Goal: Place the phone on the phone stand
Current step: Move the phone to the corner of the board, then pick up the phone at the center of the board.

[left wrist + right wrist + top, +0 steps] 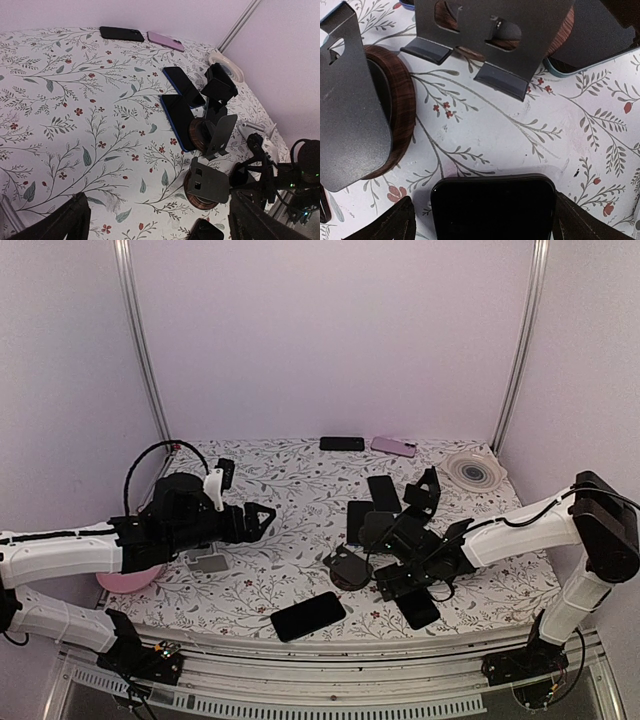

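A black phone lies flat on the flowered table, and my right gripper is open around its top end. The right finger touches the phone's edge; the left finger stands a little apart. In the top view this phone lies near the front right, under the right gripper. Just beyond it stand two phone stands with grey metal plates on round wooden bases, one to the left and one ahead. My left gripper hovers open left of centre, holding nothing.
Another black phone lies near the front edge. Two phones lie by a third stand. A black phone and a pink one sit at the back. A white disc is back right, a pink bowl front left.
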`<state>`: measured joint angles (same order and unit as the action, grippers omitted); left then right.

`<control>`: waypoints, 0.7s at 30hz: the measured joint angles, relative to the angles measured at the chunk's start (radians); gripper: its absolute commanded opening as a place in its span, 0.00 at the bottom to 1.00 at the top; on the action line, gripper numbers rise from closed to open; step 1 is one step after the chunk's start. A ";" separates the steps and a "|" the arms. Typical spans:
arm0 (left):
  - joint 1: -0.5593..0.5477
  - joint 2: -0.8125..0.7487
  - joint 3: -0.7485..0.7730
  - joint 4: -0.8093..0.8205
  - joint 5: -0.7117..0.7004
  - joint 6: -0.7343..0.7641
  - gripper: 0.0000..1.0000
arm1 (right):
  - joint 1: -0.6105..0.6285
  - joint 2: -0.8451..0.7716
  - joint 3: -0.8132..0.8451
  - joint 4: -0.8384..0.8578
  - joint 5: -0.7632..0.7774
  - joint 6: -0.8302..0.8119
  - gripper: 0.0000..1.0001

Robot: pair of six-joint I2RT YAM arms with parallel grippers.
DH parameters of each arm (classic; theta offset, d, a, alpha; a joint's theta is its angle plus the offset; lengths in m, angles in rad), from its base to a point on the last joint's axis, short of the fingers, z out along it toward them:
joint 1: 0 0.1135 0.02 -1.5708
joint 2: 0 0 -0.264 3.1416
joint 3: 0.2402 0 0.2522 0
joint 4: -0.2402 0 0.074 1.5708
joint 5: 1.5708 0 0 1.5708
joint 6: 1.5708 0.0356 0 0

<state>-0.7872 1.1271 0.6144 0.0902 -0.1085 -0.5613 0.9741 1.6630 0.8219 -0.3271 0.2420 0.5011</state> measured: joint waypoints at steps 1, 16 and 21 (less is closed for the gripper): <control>0.000 -0.002 0.000 -0.001 0.000 0.000 0.97 | 0.000 -0.001 -0.001 0.000 0.000 0.003 0.93; 0.000 -0.028 -0.009 -0.001 0.000 -0.001 0.96 | -0.013 -0.015 -0.026 0.028 -0.019 -0.024 0.81; 0.000 -0.029 -0.009 -0.002 -0.001 -0.001 0.97 | -0.015 0.006 -0.010 0.047 -0.012 -0.029 0.72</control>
<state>-0.7876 1.0985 0.6056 0.0879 -0.1093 -0.5621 0.9588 1.6688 0.8124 -0.2806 0.2302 0.4725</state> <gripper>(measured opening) 0.965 0.766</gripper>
